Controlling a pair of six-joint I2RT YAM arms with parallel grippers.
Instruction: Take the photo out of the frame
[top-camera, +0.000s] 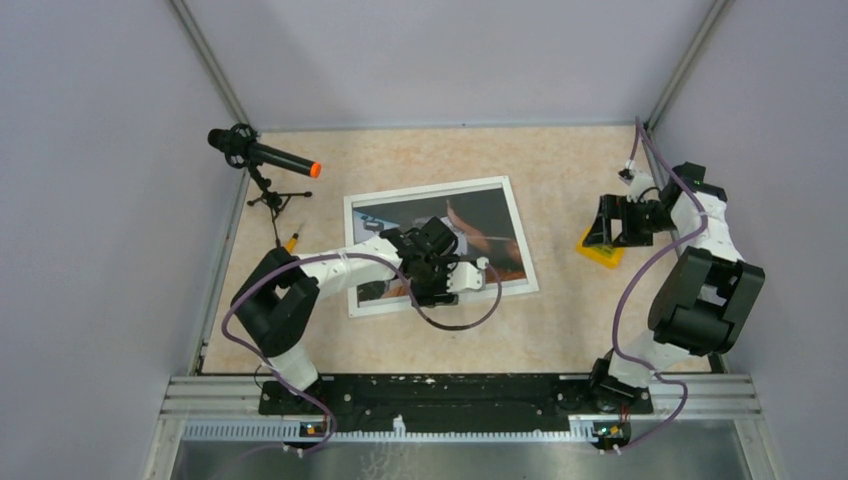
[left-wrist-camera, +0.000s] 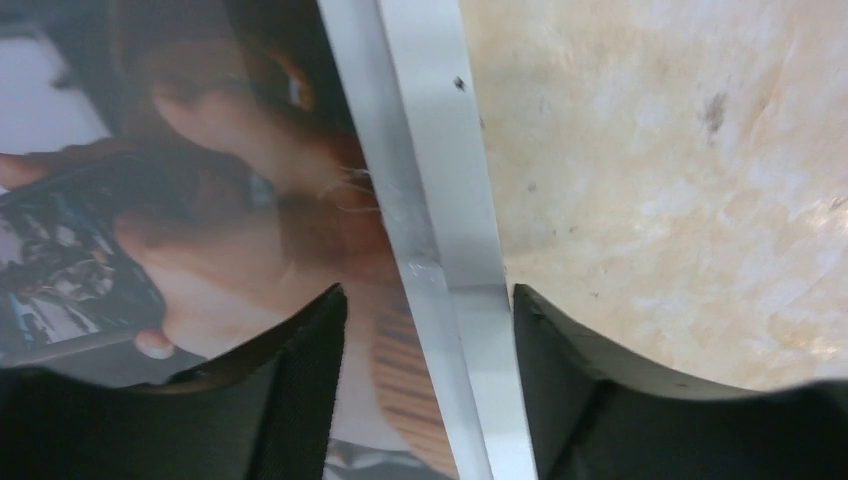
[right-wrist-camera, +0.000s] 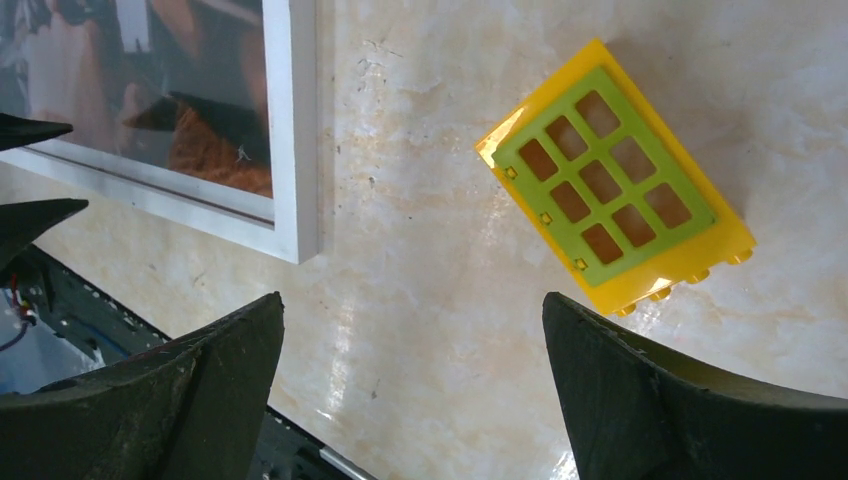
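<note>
right claw (right-wrist-camera: 412, 325): fingers apart | yellow block (right-wrist-camera: 615, 175): beyond tips, on table | frame (right-wrist-camera: 296, 150) corner: upper left, photo (right-wrist-camera: 150, 90) inside

Both arms are the same build. Left arm (top-camera: 300, 285) and right arm (top-camera: 700, 290): chunky black joint housings with white link shells between them. A mauve-grey cable runs loose along each, the left cable (top-camera: 455, 325) and the right cable (top-camera: 618, 315) (thin, round, no sleeving). The right one ends in a small white connector (top-camera: 632, 172). There's a white block (top-camera: 472, 276) on the left wrist next to a black cluster. Right gripper (right-wrist-camera: 412, 297): fingers (right-wrist-camera: 180, 400) are matte black and broad, curved inner edges tapering to points, surface scuffed and dusty. Left gripper (left-wrist-camera: 428, 292): fingers (left-wrist-camera: 290, 400) are the same black, with a finely textured inner face. Black bases (top-camera: 290, 385) sit at the table's near edge.
</note>
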